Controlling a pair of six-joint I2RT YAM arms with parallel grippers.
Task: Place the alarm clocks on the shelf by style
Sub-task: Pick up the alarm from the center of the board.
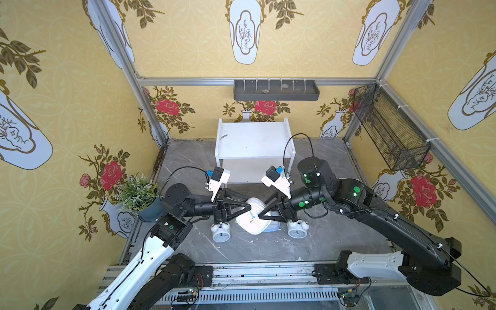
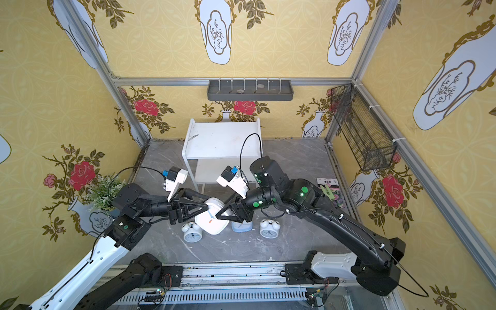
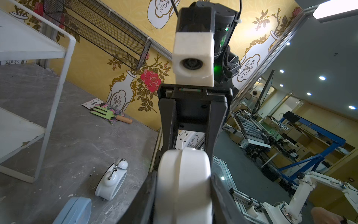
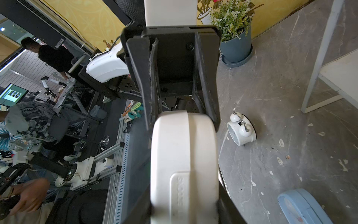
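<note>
Your white clock (image 1: 252,220) is a smooth, glossy plastic rounded square. It hangs tilted above the grey marbled table (image 1: 322,241), face upward, its long axis running left to right. The left gripper (image 1: 250,207) and right gripper (image 1: 259,215) each clamp an opposite edge. The blue clock (image 1: 274,228) sits just right. Round bell clocks (image 1: 221,233) (image 1: 297,230) flank them. The flat white shelf (image 1: 252,139) stands far behind.

- grey marble tabletop (image 1: 322,241), scuffed and flecked white.
- white two-tier shelf (image 1: 252,139) on thin legs, beyond both gripper tips.
- first twin-bell clock (image 1: 221,234) below the left gripper (image 1: 249,208), second twin-bell clock (image 1: 297,230) below the wrist of the right gripper (image 1: 259,214).
- light blue clock (image 2: 241,228) directly under the right gripper.
- potted plant (image 1: 139,196) behind the left gripper; seed packet (image 3: 91,102) and garden fork (image 3: 104,114) behind the right.
</note>
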